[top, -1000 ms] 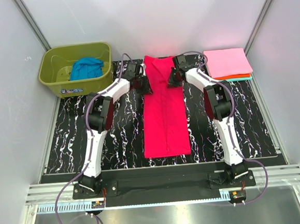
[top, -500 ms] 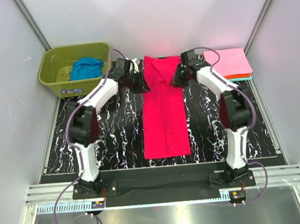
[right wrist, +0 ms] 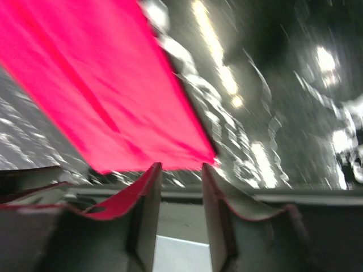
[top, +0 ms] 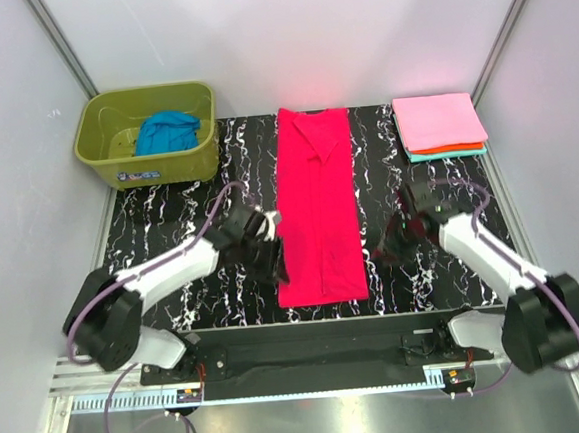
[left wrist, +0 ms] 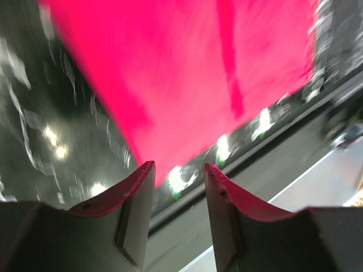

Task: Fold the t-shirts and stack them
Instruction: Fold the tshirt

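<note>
The crimson-red t-shirt lies as a long narrow strip down the middle of the black marbled mat; it also shows in the left wrist view and the right wrist view. My left gripper is open and empty beside the strip's near left corner. My right gripper is open and empty just right of the near right corner. A folded light pink t-shirt tops a stack at the back right, with orange and teal edges under it. A blue t-shirt lies in the tub.
The olive-green plastic tub stands at the back left corner. Grey walls close in the mat on three sides. A black rail with the arm bases runs along the near edge.
Both grippers have swung from the far collar end of the red t-shirt back to its near bottom corners. The t-shirt's far end now lies flat and uncovered.
</note>
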### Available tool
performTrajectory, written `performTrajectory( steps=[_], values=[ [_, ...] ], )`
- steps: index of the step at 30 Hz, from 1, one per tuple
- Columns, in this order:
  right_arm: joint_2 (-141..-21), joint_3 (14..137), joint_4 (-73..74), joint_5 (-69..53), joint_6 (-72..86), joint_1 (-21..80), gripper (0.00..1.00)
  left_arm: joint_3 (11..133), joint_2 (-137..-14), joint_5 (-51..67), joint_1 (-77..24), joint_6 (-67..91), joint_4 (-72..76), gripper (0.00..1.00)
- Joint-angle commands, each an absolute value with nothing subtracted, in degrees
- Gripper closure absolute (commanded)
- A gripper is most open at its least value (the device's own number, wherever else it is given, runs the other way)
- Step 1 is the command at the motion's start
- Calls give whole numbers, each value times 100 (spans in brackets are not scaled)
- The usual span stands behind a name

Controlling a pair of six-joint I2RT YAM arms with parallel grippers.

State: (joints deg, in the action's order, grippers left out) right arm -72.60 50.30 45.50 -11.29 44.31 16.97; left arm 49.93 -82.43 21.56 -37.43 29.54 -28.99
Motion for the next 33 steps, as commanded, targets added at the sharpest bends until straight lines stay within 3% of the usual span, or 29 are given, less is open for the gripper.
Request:
performTrajectory(
  steps=[1, 9, 22, 28, 32, 33],
  values=[
    [-6619, 4185, 4325, -1441, 4965, 1854, 57, 4398, -7428, 1679, -3893, 3427, -2454, 54],
    [-6680, 3314, 3683, -1319, 5484, 2671, 55, 3262, -7075, 1775, -4078, 3981, -1618, 51],
    [-6803, 2918, 3112, -1213, 5642, 2760, 54, 2813, -7304, 1775, -4201, 4219, -1248, 53],
    [-6873, 2786, 2874, -1204, 5739, 2847, 55, 2795, -7374, 1819, -4263, 4263, -1222, 61],
    [-6899, 2734, 2830, -1125, 5774, 2900, 58, 2795, -7348, 1819, -4280, 4306, -1213, 71],
    [-6891, 2725, 2839, -1116, 5757, 2900, 60, 2795, -7339, 1828, -4289, 4307, -1213, 77]
  ],
)
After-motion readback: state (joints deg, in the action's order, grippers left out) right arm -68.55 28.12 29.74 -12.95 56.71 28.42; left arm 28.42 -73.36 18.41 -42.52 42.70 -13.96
